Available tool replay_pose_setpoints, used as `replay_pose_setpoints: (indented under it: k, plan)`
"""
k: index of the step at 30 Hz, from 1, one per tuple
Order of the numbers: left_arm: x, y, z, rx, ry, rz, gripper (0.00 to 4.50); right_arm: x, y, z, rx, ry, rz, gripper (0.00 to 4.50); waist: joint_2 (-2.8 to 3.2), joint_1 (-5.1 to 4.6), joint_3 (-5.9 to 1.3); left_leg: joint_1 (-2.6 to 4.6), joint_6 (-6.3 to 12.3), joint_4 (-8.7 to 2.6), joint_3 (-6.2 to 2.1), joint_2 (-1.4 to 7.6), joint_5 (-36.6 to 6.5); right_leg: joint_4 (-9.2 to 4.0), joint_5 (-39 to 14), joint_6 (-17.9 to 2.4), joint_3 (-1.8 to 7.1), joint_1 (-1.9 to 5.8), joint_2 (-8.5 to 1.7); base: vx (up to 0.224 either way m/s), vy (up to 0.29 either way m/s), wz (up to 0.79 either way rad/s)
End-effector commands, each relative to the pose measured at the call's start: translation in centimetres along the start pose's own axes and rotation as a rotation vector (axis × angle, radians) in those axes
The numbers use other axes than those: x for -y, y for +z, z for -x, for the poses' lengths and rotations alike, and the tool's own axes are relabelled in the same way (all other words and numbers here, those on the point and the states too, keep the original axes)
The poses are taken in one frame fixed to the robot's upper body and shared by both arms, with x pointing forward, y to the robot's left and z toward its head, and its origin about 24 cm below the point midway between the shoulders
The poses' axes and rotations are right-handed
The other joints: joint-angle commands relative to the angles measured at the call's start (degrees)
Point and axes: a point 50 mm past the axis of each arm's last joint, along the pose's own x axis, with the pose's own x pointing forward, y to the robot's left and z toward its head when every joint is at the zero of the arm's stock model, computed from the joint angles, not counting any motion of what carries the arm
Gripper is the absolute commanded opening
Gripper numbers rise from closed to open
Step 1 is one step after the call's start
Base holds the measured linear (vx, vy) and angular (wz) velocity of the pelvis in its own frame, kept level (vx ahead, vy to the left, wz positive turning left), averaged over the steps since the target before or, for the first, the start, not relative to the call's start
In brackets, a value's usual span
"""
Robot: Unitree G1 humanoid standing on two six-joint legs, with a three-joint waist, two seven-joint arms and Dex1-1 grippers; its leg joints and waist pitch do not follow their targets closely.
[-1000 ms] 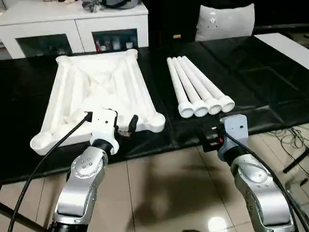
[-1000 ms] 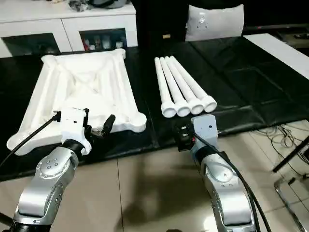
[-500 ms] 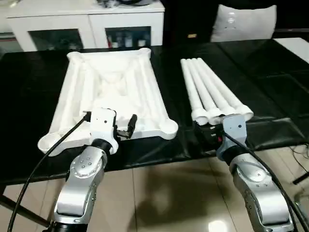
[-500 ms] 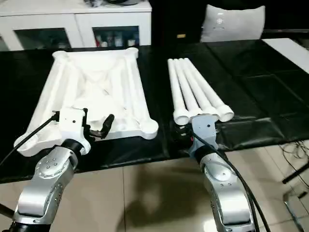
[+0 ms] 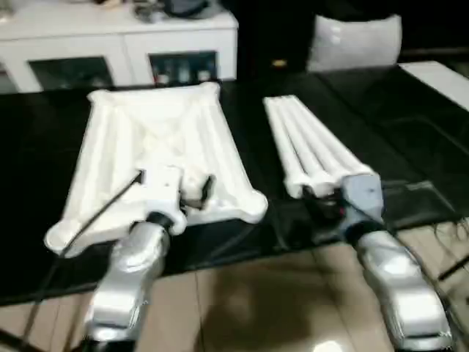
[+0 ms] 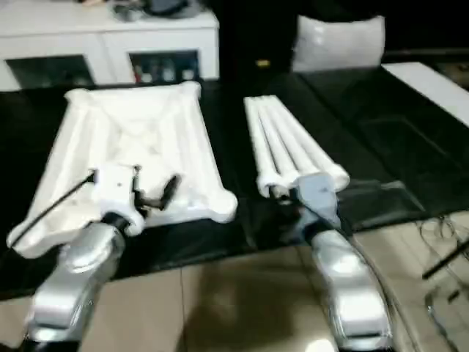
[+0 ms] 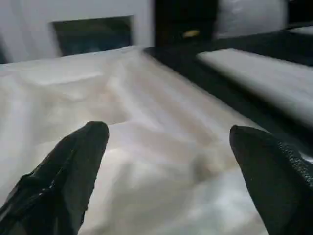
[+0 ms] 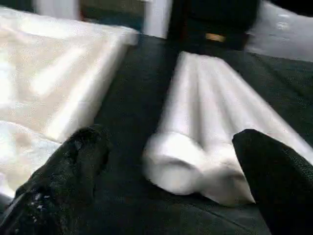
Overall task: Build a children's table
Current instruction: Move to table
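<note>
Approaching the parts
Our left pincer (image 7: pixel 166 161) and right pincer (image 8: pixel 166 161) stay released; legs (image 5: pixel 311 147) remain unattached to the tabletop (image 5: pixel 157 154).

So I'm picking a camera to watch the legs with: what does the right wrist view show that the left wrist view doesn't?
The right wrist view shows the thick ends of the white legs close up between the open right gripper. The left wrist view instead shows the tabletop's ribbed underside between the open left gripper, with the cabinet's glass door beyond. Both show tabletop, legs and black surface.
</note>
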Motion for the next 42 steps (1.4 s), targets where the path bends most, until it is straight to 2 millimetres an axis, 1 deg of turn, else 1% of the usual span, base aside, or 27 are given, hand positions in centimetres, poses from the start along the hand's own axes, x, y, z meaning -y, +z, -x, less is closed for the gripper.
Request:
replay_pose_setpoints:
  k: [1,3,4,6,8,9,10,13,14,16,17,20,22,24,26,27,28,29,30,31,32,34,36,38,40,41,42]
  plan:
    - [0.95,0.38,-0.26,0.012,-0.031,0.009,4.48,1.11,-0.08,0.3,-0.009,-0.035,0.018,4.5,0.84,-1.67,-2.04,5.61,22.98,-8.6,-6.28,8.92,2.4,0.2,0.1,2.3,-0.28,-4.72,-1.71,0.068,0.015,0.07]
    - [0.94,0.37,-0.25,0.011,-0.03,0.008,4.48,1.1,-0.1,0.29,-0.009,-0.033,0.019,4.5,-1.63,-0.05,-1.4,1.68,17.92,-5.85,0.25,1.92,-5.3,-8.22,1.0,-4.7,3.34,-0.62,-4.95,0.071,-0.023,0.1]
    - [0.94,0.37,-0.25,0.011,-0.03,0.007,4.48,1.09,-0.11,0.29,-0.01,-0.032,0.019,4.5,-3.42,0.91,-1.23,-2.4,13.8,-2.2,1.11,-0.43,-3.2,-11.21,-10.7,-10.5,7.25,5.12,-7.97,0.07,-0.03,0.07]
    - [0.96,0.38,-0.25,0.011,-0.03,0.006,4.48,1.06,-0.11,0.29,-0.01,-0.029,0.022,4.5,-2.84,2.83,-2.96,-5.21,8.9,0.56,0.2,0.37,4.1,-11.17,-10.8,-15.0,8.95,8.58,-9.15,0.085,-0.018,0.0]
    - [0.97,0.38,-0.24,0.012,-0.031,0.006,4.48,1.04,-0.1,0.28,-0.009,-0.027,0.024,4.5,-0.85,2.64,-2.13,-5.29,6.72,-3.51,0.22,1.34,9.7,-9.68,-1.7,-14.7,4.71,6.88,-4.55,0.098,0.003,-0.04]
    - [0.96,0.38,-0.24,0.012,-0.032,0.005,4.48,1.02,-0.1,0.27,-0.009,-0.027,0.025,4.5,0.4,1.27,-2.2,-2.11,8.32,-6.61,-0.89,2.95,11.0,-7.58,0.1,-10.4,1.04,4.52,-0.83,0.163,-0.006,-0.02]
    - [0.94,0.39,-0.23,0.012,-0.032,0.005,4.48,1.0,-0.08,0.26,-0.008,-0.026,0.026,4.5,1.49,-0.47,-3.64,4.89,16.01,-6.61,-4.42,4.97,14.8,-3.89,2.6,-7.5,-0.81,-0.61,0.43,0.163,-0.006,-0.02]
    - [0.93,0.39,-0.24,0.012,-0.032,0.005,4.48,0.98,-0.05,0.26,-0.007,-0.026,0.028,4.5,0.49,-1.37,-3.38,7.78,29.78,-6.92,-8.17,9.09,18.3,0.28,-1.1,2.5,0.25,-6.45,-1.96,0.118,-0.001,0.09]
    - [0.93,0.39,-0.25,0.012,-0.031,0.004,4.48,0.98,-0.05,0.27,-0.007,-0.026,0.029,4.5,-0.54,-1.01,-2.92,6.02,28.98,-6.63,-5.88,6.94,16.5,-1.57,3.1,2.6,1.3,-5.91,-3.18,0.082,-0.022,0.11]
    - [0.96,0.38,-0.26,0.012,-0.031,0.003,4.48,0.99,-0.03,0.27,-0.006,-0.025,0.031,4.5,-4.07,2.09,-3.49,-4.98,17.33,1.85,0.54,-2.87,3.0,-9.39,9.2,-8.8,10.21,7.58,-9.56,0.076,-0.034,0.12]
    - [0.97,0.37,-0.27,0.012,-0.031,0.003,4.48,1.01,-0.02,0.27,-0.006,-0.024,0.032,4.5,-3.67,2.95,-3.76,-6.63,13.59,3.33,-0.06,-1.73,3.1,-9.03,12.5,-11.6,10.92,9.02,-10.93,0.085,-0.044,0.0]
    - [1.0,0.37,-0.26,0.012,-0.03,0.003,4.48,1.05,0.03,0.27,-0.005,-0.021,0.037,4.5,-0.69,3.13,-2.23,-5.26,3.36,-2.71,-0.54,1.38,8.4,-9.66,3.6,-14.2,3.47,5.88,-6.05,0.074,-0.023,-0.1]
    - [0.99,0.35,-0.25,0.011,-0.029,0.003,4.48,1.08,0.06,0.26,-0.005,-0.02,0.04,4.5,1.74,-0.15,-2.16,1.91,8.31,-8.63,-4.25,6.58,-3.4,-5.34,-5.7,-7.2,-0.36,1.14,0.14,0.118,0.045,0.01]
    - [1.02,0.3,-0.24,0.009,-0.029,0.004,4.48,1.09,0.09,0.24,-0.006,-0.014,0.046,4.5,1.41,-1.47,-2.86,5.88,18.27,-9.04,-7.61,8.37,-3.6,-1.47,-1.7,-1.2,-0.6,-2.61,-0.61,0.097,0.037,0.0]
    - [1.11,0.2,-0.17,0.005,-0.029,0.004,4.48,1.06,0.11,0.24,-0.007,-0.003,0.053,4.5,0.01,-1.61,-2.38,5.18,26.65,-8.39,-7.44,8.43,4.6,-0.75,0.8,3.9,0.74,-4.36,-2.3,0.076,0.02,0.04]
    - [1.18,0.11,-0.08,0.002,-0.029,0.004,4.48,1.03,0.14,0.26,-0.007,0.006,0.059,4.5,-1.9,-1.25,-2.45,2.74,25.1,-6.5,-4.15,5.04,5.2,-5.12,5.8,2.3,2.68,-2.45,-4.32,0.078,-0.038,0.08]
    - [1.18,0.08,-0.07,0.001,-0.028,0.005,4.48,1.02,0.15,0.26,-0.007,0.009,0.061,4.5,-3.55,0.57,-2.77,-4.3,20.12,-1.77,0.24,-1.24,5.3,-8.43,12.1,-1.2,6.6,4.64,-7.08,0.078,-0.038,0.08]
    - [1.21,0.01,0.01,-0.002,-0.025,0.007,4.48,0.98,0.2,0.25,-0.008,0.025,0.072,4.5,-3.63,1.63,-3.66,-6.56,17.01,0.36,0.29,-1.25,6.0,-8.79,15.3,-2.8,8.59,7.87,-9.41,0.082,-0.062,0.02]
    - [1.2,0.01,0.05,0.001,-0.019,0.005,4.48,0.99,0.25,0.24,-0.007,0.031,0.078,4.5,-3.33,2.28,-3.3,-7.52,10.55,-0.77,-0.6,0.37,10.0,-6.75,27.4,-4.1,7.5,7.24,-9.07,0.062,-0.069,0.0]
    - [1.07,-0.19,0.12,-0.015,0.004,0.009,4.48,1.06,0.33,0.26,-0.007,0.034,0.077,4.5,-1.62,2.24,-3.36,-7.9,10.91,-3.83,-1.64,-0.46,17.1,-5.28,37.5,0.5,-0.78,7.28,-6.99,0.062,-0.069,0.0]
    - [1.07,-0.2,0.13,-0.016,0.005,0.009,4.48,1.07,0.33,0.26,-0.007,0.034,0.077,4.5,-2.05,1.77,-2.78,-7.26,11.86,-4.17,-2.48,-0.66,17.9,-6.3,37.6,2.4,-1.94,6.23,-5.8,0.048,-0.057,0.37]
    - [0.98,-0.29,0.24,-0.013,0.013,0.015,4.48,1.14,0.31,0.28,-0.009,0.033,0.083,4.5,0.15,-0.21,-4.15,-1.21,20.39,-4.24,-8.9,0.84,35.5,-3.46,28.1,0.8,-3.29,2.66,-1.62,0.067,-0.045,0.69]
    - [1.02,-0.14,0.38,0.001,-0.003,-0.021,4.48,1.25,0.28,0.26,-0.012,0.029,0.086,4.5,0.4,-0.36,-3.13,1.99,27.76,-5.95,-14.4,2.59,43.7,-2.85,2.6,0.8,-0.5,-1.89,-0.74,-0.007,-0.031,0.67]
    - [1.13,-0.11,0.44,0.002,-0.01,-0.036,4.48,1.32,0.28,0.25,-0.013,0.027,0.087,4.5,-0.42,0.73,-1.95,-1.8,21.04,-7.47,-13.78,-0.62,28.4,-5.0,1.6,-3.3,1.32,0.08,-1.92,-0.064,-0.031,0.72]
    - [1.27,-0.2,0.5,-0.002,-0.011,-0.039,4.48,1.34,0.23,0.29,-0.017,0.026,0.09,4.5,-0.36,1.65,-1.69,-5.28,11.03,-9.16,-13.13,-3.25,3.7,-6.83,-6.7,-12.6,-1.53,4.94,-2.67,-0.095,-0.056,0.53]
    - [1.34,-0.33,0.52,-0.01,-0.008,-0.031,4.48,1.4,0.15,0.36,-0.021,0.017,0.078,4.5,1.09,1.01,-1.92,-0.71,7.32,-9.8,-13.69,1.24,-4.7,-5.62,-9.8,-13.5,-0.9,2.24,-0.48,-0.091,-0.089,0.41]
    - [1.37,-0.43,0.51,-0.016,-0.009,-0.016,4.48,1.45,0.13,0.38,-0.022,0.011,0.071,4.5,1.59,0.68,-1.35,-0.54,2.16,-13.08,-16.31,4.47,-22.5,-1.68,-9.5,-10.8,-0.53,1.75,0.19,-0.093,-0.126,0.28]
